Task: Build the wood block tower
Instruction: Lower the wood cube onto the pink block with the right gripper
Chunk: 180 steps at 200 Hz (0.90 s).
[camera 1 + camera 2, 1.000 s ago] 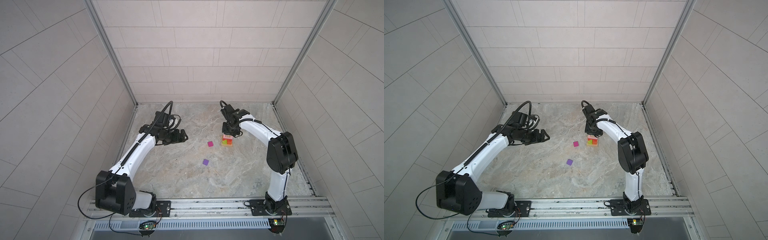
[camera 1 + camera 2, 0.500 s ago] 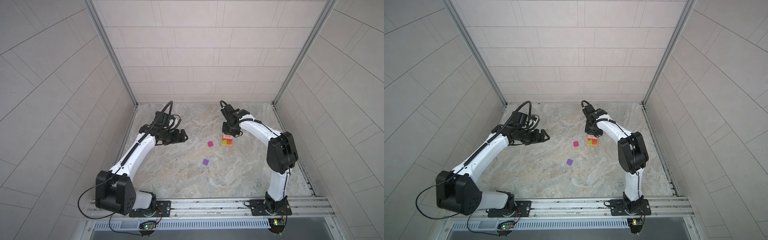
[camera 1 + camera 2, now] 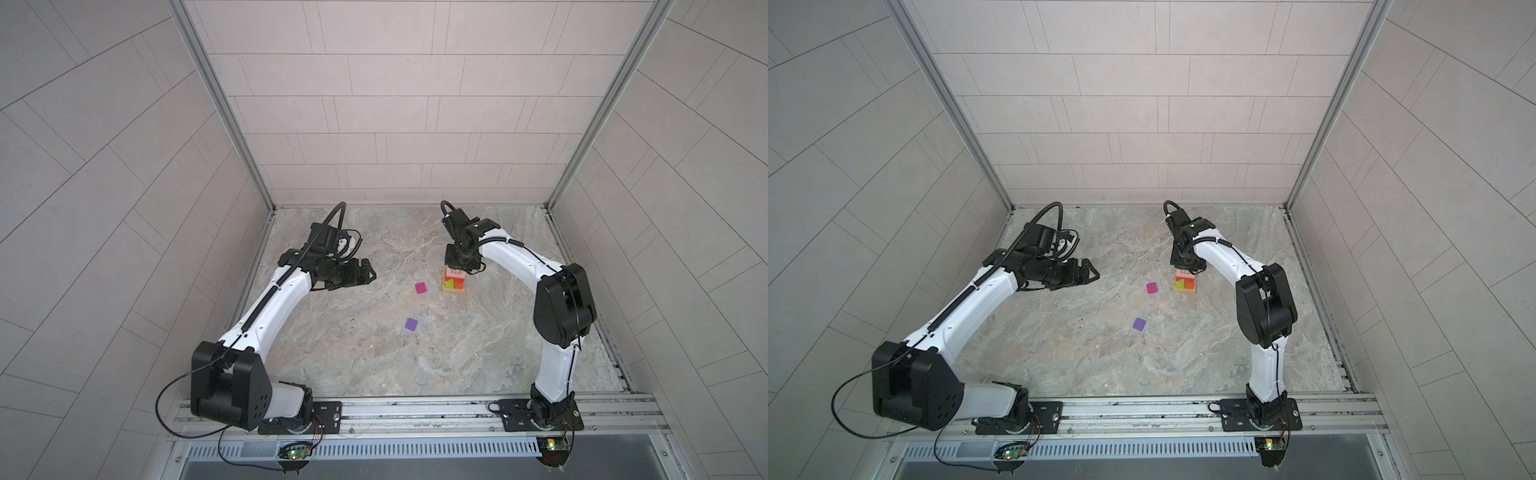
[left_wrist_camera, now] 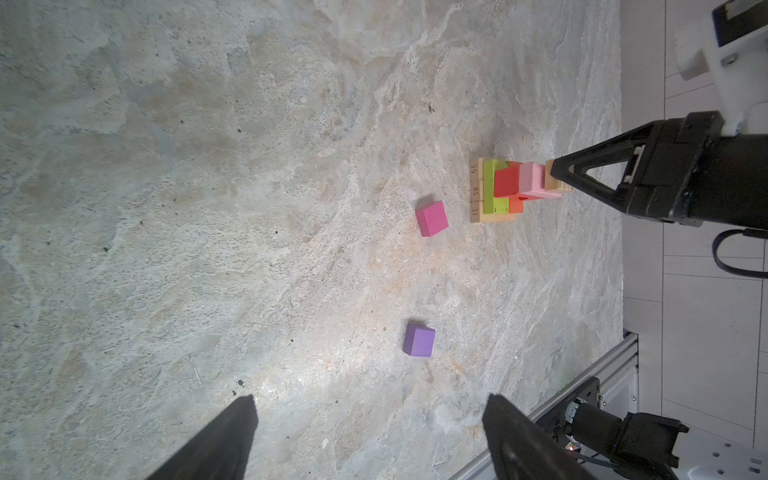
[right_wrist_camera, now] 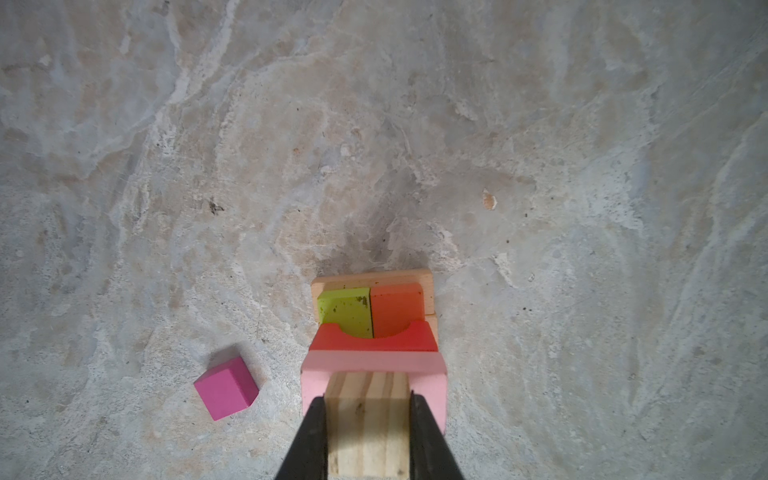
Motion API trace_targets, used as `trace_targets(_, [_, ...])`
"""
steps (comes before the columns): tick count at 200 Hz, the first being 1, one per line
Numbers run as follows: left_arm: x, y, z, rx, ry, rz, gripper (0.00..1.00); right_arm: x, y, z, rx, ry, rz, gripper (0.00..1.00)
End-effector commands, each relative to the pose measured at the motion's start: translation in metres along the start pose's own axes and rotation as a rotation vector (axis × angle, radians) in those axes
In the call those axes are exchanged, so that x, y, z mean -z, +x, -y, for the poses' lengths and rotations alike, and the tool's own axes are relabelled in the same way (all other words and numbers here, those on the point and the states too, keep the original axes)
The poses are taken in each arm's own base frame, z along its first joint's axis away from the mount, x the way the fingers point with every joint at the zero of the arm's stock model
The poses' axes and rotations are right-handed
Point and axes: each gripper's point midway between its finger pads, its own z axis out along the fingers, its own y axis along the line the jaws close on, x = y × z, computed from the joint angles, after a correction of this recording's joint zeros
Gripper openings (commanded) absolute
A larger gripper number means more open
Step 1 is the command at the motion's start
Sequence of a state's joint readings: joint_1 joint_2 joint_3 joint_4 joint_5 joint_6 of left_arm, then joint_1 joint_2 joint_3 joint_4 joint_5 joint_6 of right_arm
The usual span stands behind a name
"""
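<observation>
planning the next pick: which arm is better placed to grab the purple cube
Left. The left pincer is open and empty, facing the purple cube; the right pincer is shut on a tan block atop the tower.

The left arm (image 3: pixel 270 307) rises from its base at the near rail and slants forward and inward, its wrist turned toward the middle. The left gripper (image 3: pixel 369 275) hangs clear of the floor, angled steeply down, jaws spread wide and holding nothing. In the left wrist view its two dark fingers (image 4: pixel 232 436) stand far apart.

The right arm (image 3: pixel 519 266) stands upright from its base, bends at a high elbow and reaches back and inward. Its wrist is turned down, so the right gripper (image 5: pixel 367 398) points straight down, jaws clamped on the sides of a tan block (image 5: pixel 365 440).
</observation>
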<state>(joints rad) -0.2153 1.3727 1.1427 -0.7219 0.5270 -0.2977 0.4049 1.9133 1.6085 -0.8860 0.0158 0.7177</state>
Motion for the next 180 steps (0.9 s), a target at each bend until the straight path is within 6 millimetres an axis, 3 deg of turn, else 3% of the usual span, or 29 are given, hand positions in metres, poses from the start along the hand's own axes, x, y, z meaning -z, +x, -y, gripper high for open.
trace_targets(1, [0.0032,0.0030,-0.0018,-0.005,-0.005,0.003,0.92,-0.0006,0.0031,0.0083,-0.003,0.029,-0.002,0.21])
trace_targets(104, [0.0031,0.0037,-0.0018,-0.004,-0.005,0.000,0.92,-0.0018,0.0028,0.0087,-0.005,0.030,0.002,0.21])
trace_targets(180, [0.0029,0.0035,-0.0021,-0.004,-0.005,0.000,0.92,-0.0024,0.0046,0.0092,-0.002,0.030,-0.004,0.31])
